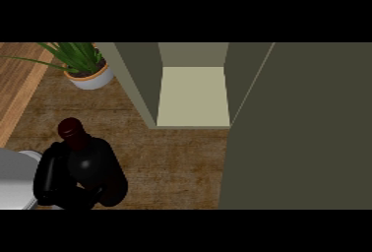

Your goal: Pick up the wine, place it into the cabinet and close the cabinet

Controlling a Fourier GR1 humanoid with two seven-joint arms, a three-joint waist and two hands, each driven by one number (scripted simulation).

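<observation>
The wine bottle (73, 132) is dark with a dark red top and stands at the lower left of the head view, over the brown counter. My left hand (45, 179) is curled round the bottle's lower body, with black fingers on both sides of it, and its forearm is out of view. The bottle's base shows past the fingers. The cabinet (193, 96) stands open to the upper right of the bottle and its pale shelf is bare. Its olive door (305, 128) is swung open and fills the right side. My right hand does not show.
A green plant in a white pot (90, 76) stands at the back left, beside the cabinet's left wall. A lighter wooden strip (18, 83) runs along the left edge. Brown counter (174, 162) lies between the bottle and the cabinet's front.
</observation>
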